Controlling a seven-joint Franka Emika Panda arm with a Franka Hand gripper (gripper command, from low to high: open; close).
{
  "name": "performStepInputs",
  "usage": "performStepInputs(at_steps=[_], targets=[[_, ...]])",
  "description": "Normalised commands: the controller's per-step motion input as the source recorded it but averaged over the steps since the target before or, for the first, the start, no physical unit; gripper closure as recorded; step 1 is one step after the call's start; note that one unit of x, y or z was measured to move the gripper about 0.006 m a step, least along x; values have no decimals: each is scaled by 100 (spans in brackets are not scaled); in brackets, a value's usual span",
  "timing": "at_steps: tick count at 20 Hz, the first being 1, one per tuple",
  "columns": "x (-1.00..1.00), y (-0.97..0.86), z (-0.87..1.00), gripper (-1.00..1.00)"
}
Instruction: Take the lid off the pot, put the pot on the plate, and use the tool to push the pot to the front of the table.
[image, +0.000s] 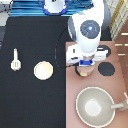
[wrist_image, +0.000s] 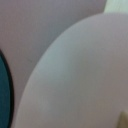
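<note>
Lid removal is judged to be the step in hand, the 1st of the 3 that the task names. The pot (image: 85, 71) is seen on the brownish-pink stove (image: 72, 112), at the exterior view's right, and only a sliver of its tan body shows beneath the robot's hand. The lid (wrist_image: 75, 75) is taken to be the pale, rounded surface that fills most of the wrist view from close by; its knob is not made out, and whether it is seated on the pot cannot be told for certain.

The gripper (image: 86, 65) is placed directly above the pot, very near or touching it. Whether it is open or closed cannot be told, since it is hidden under the white arm and the blue block.

Nothing of the later steps is shown as done. The plate (image: 43, 70) lies bare on the black counter (image: 30, 100), well apart from the pot toward the exterior view's left. The tool (image: 16, 60) lies further left, with its handle pointed toward the exterior view's top.

For the lid to be freed, a centred hold on the knob and a straight lift are judged to be called for, so that the pot is not dragged along.

1 black burner (image: 106, 69) is seen just beside the pot, and the large grey pan (image: 96, 106) below it.
</note>
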Motion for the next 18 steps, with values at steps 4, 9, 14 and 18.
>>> performStepInputs(at_steps=[4,9,14,18], targets=[[-13,17,-19,100],[-15,13,-28,100],[-13,9,-13,100],[-9,-1,6,100]])
